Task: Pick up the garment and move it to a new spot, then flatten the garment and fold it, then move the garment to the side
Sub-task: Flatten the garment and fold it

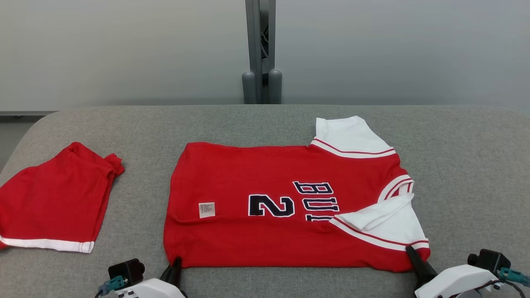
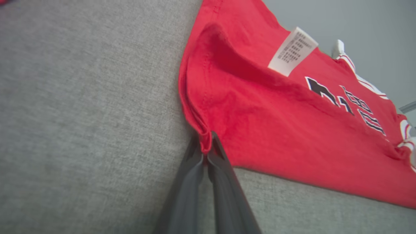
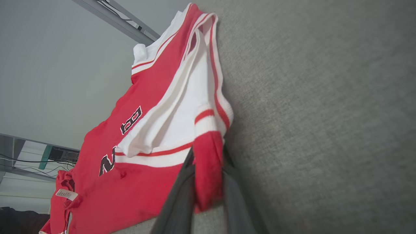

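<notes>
- Red jersey lies spread sideways on the grey padded table, just ahead of both grippers. Its near long edge is at their fingertips, with the hem end toward the left one and the collar and sleeves toward the right one.
- Left gripper is pressed together on the near hem corner. A small pucker of red cloth sits between the tips, and the hem fans away beyond the fingers.
- Right gripper is pinching the near shoulder corner, with a thick roll of red cloth between its fingers. This sits just under the white sleeve, which is folded in across the chest.
- Judged reason for the hold: with two corners of one edge gripped, that edge can be drawn straight and flat after the lengthwise fold.
- Sleeve tucked inward likely keeps the outline square after that fold.
- Care label shows face up beyond the left gripper, beside a crease. The near strip is turned over here.
- Red shorts lie well off to the left gripper's outer side, apart from the jersey. Judged no part of this step.
- Risk: the right pinch holds more layers than the left, so the edge could straighten unevenly.
</notes>
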Available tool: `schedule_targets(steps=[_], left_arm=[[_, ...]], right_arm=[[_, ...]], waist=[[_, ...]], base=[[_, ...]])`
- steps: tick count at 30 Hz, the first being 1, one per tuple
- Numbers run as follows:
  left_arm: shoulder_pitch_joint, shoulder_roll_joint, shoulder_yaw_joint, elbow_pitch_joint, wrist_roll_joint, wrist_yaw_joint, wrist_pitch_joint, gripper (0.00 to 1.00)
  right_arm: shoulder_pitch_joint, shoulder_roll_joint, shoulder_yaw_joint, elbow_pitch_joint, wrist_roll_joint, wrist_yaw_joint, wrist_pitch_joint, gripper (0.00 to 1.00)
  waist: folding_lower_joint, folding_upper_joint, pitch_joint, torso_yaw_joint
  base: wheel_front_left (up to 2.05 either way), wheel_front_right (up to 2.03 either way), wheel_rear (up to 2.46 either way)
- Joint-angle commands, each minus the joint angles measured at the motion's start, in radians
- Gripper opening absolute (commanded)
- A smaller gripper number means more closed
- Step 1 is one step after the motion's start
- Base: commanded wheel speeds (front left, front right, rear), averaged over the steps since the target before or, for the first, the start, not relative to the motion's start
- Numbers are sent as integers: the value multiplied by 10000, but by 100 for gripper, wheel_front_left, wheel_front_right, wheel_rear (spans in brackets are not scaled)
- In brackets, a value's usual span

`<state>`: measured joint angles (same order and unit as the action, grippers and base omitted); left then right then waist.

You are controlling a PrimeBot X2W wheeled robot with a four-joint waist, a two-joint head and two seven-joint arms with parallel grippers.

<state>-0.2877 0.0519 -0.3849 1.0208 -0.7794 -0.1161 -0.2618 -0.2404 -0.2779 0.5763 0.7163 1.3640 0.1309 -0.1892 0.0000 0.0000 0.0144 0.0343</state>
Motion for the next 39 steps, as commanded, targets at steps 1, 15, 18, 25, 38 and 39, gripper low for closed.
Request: schedule_targets(steps=[1,15,18,25,38,39], left_arm=[[-79,1,-66,70,138,51,18,0],[463,417,21,-1012,1880,812,-17,0],[629,502,-12,-1099,2118,832,-17,0],[904,789,-250,-1004,2420,699,15,0],[1391,1238,-828,-1526,2335,284,1642,0],[1453,1271,-849,-1643,2304,264,1747,0]], right_arm=[[-40,-70,1,-15,39,-3,4,0],[-133,-454,536,287,-245,-3,220,0],[-228,-524,616,345,-285,-3,477,0],[-379,-719,947,1084,-561,-5,1601,0],[158,-1062,834,957,-108,-8,3603,0],[236,-1099,825,915,-95,-8,3728,0]], waist=[[0,0,-14,-2],[0,0,-571,-108],[0,0,-687,-172],[0,0,-1008,-190],[0,0,-1227,-170],[0,0,-1237,-160]], base=[[0,0,0],[0,0,0],[0,0,0],[0,0,0],[0,0,0],[0,0,0]])
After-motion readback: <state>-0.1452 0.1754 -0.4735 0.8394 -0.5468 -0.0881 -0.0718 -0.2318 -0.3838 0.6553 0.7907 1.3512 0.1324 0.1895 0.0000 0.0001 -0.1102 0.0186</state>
